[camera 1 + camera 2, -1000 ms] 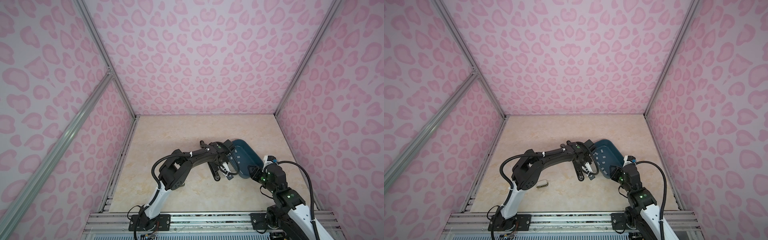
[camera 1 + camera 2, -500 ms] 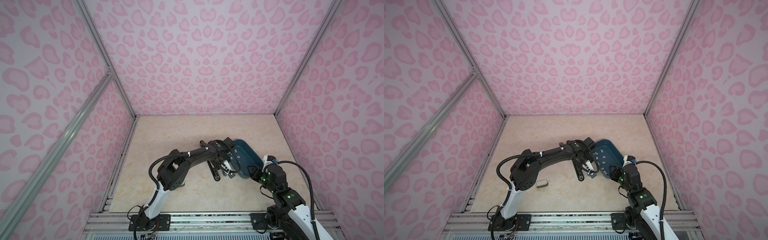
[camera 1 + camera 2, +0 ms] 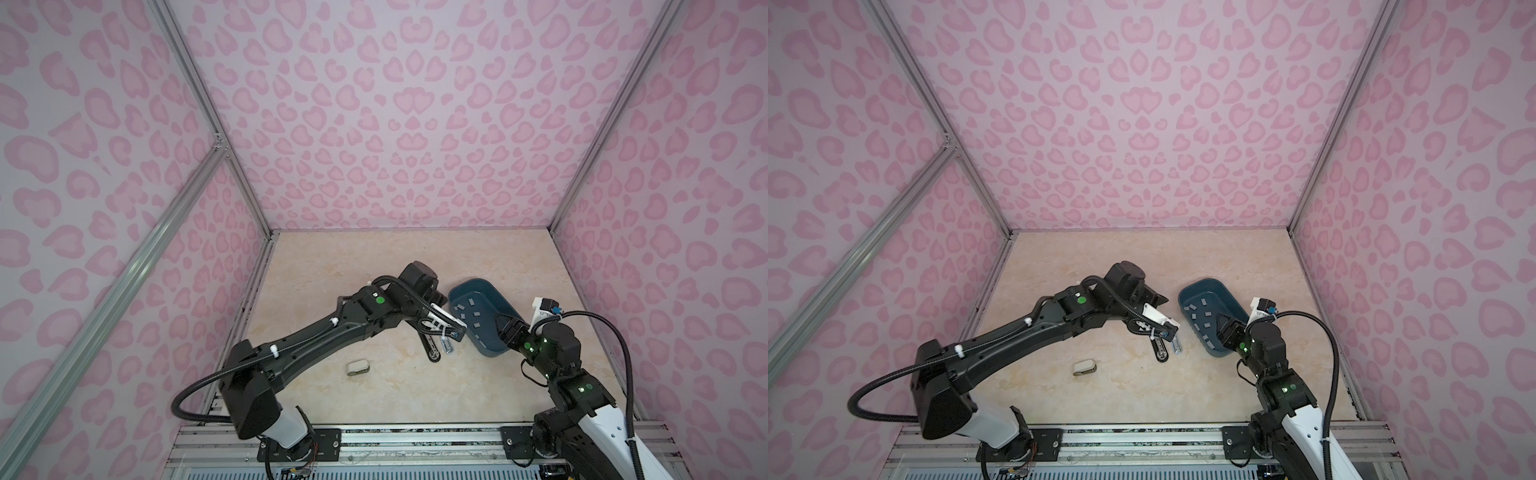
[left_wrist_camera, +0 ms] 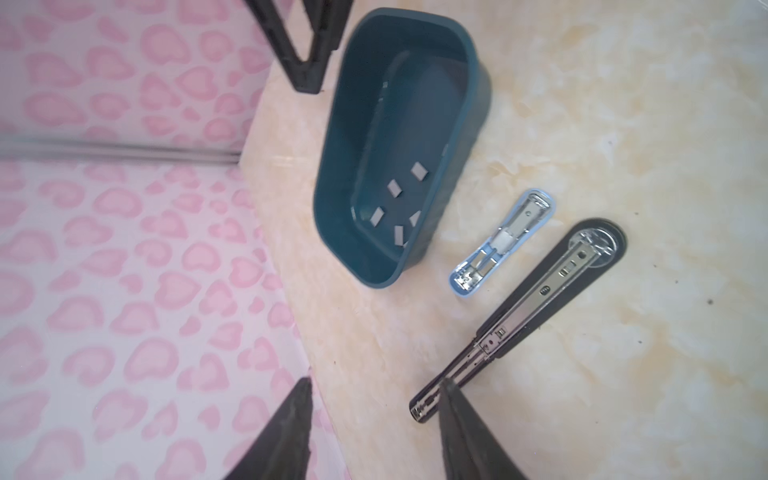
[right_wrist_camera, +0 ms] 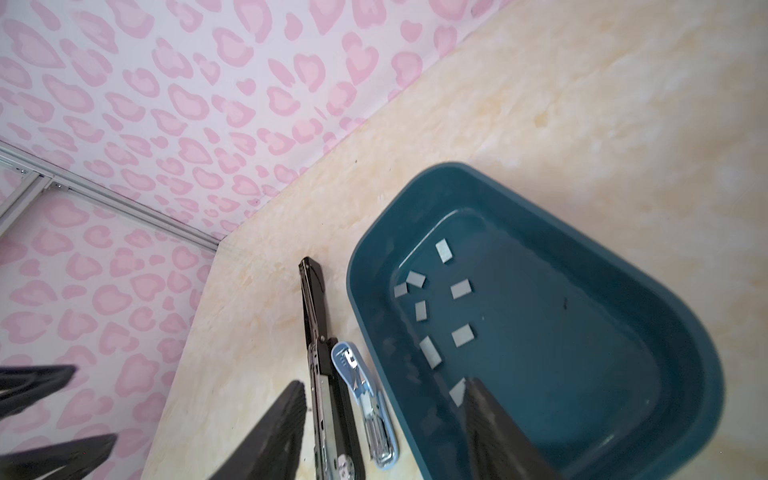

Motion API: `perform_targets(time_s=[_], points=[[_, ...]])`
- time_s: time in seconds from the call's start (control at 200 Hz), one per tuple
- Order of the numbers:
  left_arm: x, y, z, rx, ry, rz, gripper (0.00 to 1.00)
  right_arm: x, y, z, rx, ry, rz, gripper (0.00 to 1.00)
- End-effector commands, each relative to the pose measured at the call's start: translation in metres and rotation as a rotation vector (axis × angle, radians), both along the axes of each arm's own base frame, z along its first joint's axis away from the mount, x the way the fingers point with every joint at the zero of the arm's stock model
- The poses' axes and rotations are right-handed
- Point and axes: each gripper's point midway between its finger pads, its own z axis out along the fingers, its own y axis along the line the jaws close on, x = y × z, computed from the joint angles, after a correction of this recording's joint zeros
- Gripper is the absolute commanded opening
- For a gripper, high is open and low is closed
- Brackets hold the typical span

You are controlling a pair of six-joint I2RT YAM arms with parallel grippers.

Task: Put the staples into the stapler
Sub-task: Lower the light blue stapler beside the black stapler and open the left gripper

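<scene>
A teal bin [image 3: 473, 281] [image 5: 623, 266] holds several pale grey staples [image 5: 461, 289] [image 4: 395, 189]. Beside it a long black stapler [image 4: 540, 291] [image 5: 313, 307] lies opened flat, with a small light-blue stapler [image 4: 503, 241] [image 5: 361, 386] opened between it and the bin. My left gripper [image 4: 376, 380] hovers open and empty, one fingertip over the black stapler's end. My right gripper [image 5: 384, 382] is open well above the bin's right side.
A small cream stapler [image 3: 357, 367] [image 3: 1084, 367] lies alone toward the table's front left. Pink patterned walls close the table [image 3: 374, 257] on three sides. The bin stands close to the right wall.
My left arm's elbow has swung out to the left and forward, while its gripper stays over the staplers. The right gripper's jaws have widened; that arm has hardly moved.
</scene>
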Motion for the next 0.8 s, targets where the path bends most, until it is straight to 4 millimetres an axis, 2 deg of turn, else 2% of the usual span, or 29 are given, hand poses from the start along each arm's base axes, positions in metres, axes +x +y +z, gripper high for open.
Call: perform_targets(time_s=[0.0, 0.095, 0.215, 0.32, 0.43, 0.54, 0.655, 0.795], points=[[0.01, 0.03, 0.036, -0.275, 0.071, 0.33, 0.48, 0.007, -0.025, 0.009, -0.181, -0.069, -0.085, 0.66], [0.002, 0.078, 0.022, -0.375, 0.134, 0.549, 0.48, 0.003, -0.032, -0.005, -0.255, -0.072, -0.086, 0.69], [-0.001, 0.139, 0.002, -0.609, 0.227, 0.852, 0.57, -0.001, -0.033, -0.024, -0.258, -0.058, -0.083, 0.71], [-0.009, 0.174, -0.011, -0.794, 0.324, 1.004, 0.61, -0.002, -0.032, -0.03, -0.245, -0.055, -0.079, 0.71], [-0.022, 0.188, -0.032, -0.836, 0.391, 1.052, 0.65, -0.007, -0.034, -0.029, -0.243, -0.063, -0.087, 0.71], [-0.034, 0.196, -0.072, -0.726, 0.408, 1.065, 0.65, -0.012, -0.035, -0.021, -0.222, -0.118, -0.088, 0.73], [-0.036, 0.186, -0.088, -0.653, 0.433, 1.025, 0.62, -0.018, -0.039, -0.016, -0.214, -0.156, -0.105, 0.75], [-0.031, 0.191, -0.118, -0.503, 0.412, 1.084, 0.61, -0.02, -0.04, -0.013, -0.208, -0.179, -0.111, 0.77]])
